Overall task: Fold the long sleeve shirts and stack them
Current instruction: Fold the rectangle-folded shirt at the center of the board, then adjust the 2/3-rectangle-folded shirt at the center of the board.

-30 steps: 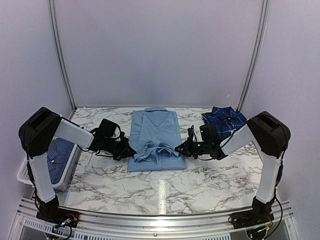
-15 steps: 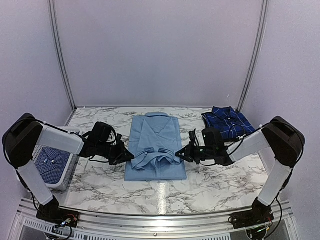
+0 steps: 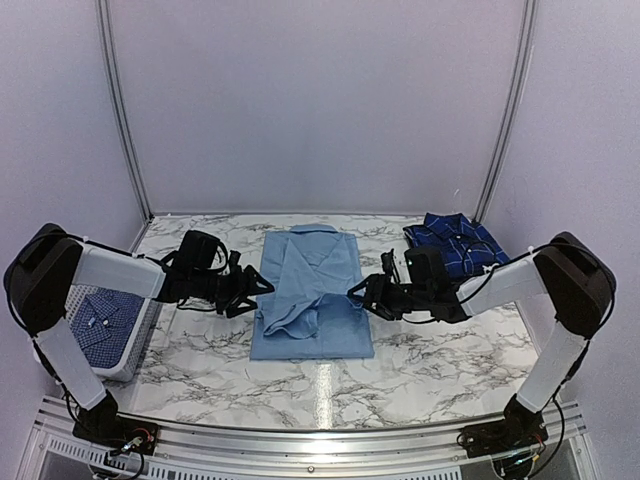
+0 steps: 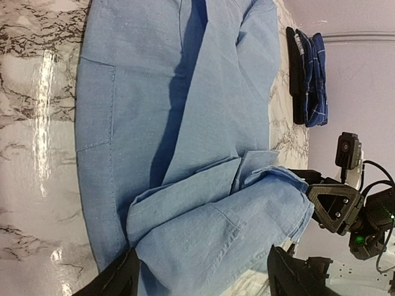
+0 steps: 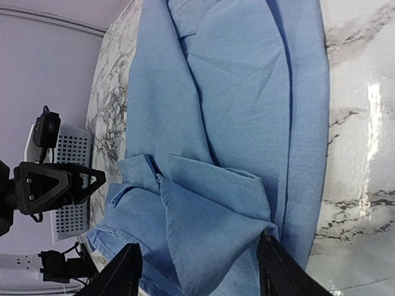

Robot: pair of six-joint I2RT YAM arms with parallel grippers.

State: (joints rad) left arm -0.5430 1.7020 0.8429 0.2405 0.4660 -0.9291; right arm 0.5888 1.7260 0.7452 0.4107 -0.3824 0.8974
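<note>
Marble table [image 3: 430, 370], light blue shirt [image 3: 310, 280] at centre

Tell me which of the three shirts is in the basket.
The small blue-and-white check shirt, in the white basket at left; the light blue shirt lies mid-table, the navy plaid shirt far right.

The light blue shirt [image 3: 310, 285] is soft, matt cloth. The desk [image 3: 420, 370] looks like glossy marble. The basket [image 3: 132, 350] is white perforated plastic.
</note>
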